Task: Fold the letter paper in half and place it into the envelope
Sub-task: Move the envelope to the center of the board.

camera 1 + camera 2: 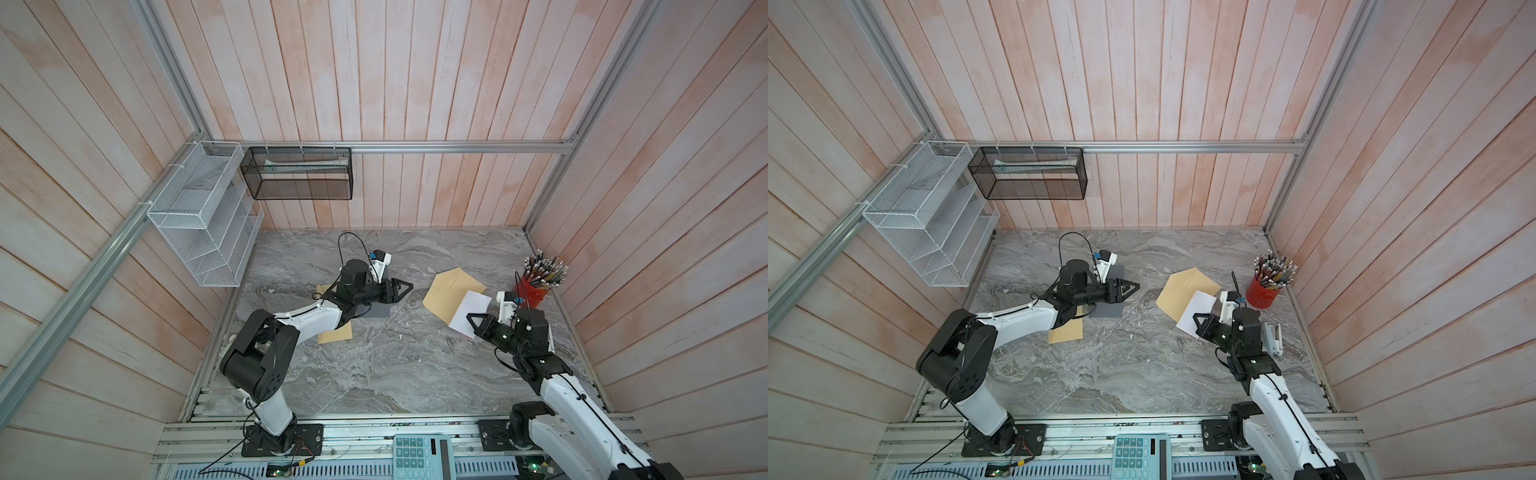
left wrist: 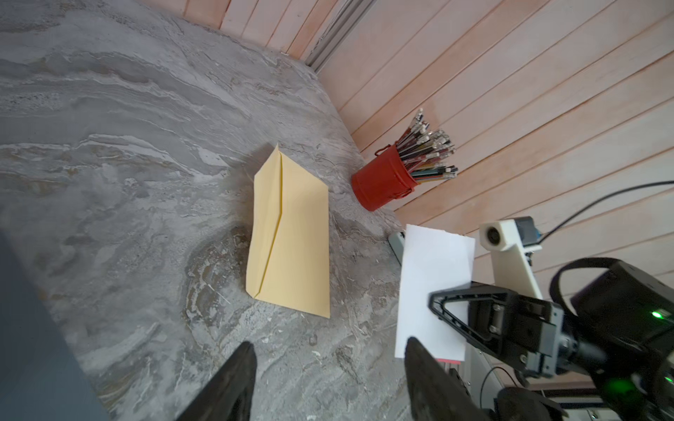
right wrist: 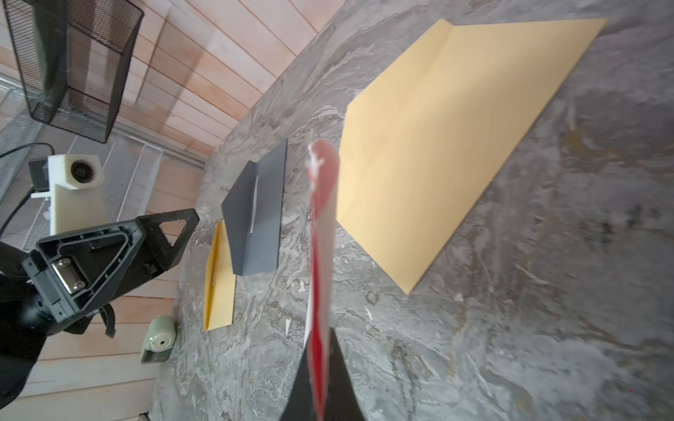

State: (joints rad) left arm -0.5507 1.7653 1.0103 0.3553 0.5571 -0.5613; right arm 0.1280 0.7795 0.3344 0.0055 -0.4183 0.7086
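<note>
Near the envelope (image 1: 449, 286): right gripper (image 1: 469, 318) clamped on folded letter paper (image 1: 473, 305), left gripper (image 1: 405, 286) agape, empty; one-edge grip may let it unfold.

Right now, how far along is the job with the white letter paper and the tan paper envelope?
Done: the white letter paper looks folded in half. In hand: the right gripper is shut on it, lifted near the tan paper envelope, whose flap lies open; the left gripper is open and empty. Left: sliding the paper inside.
</note>
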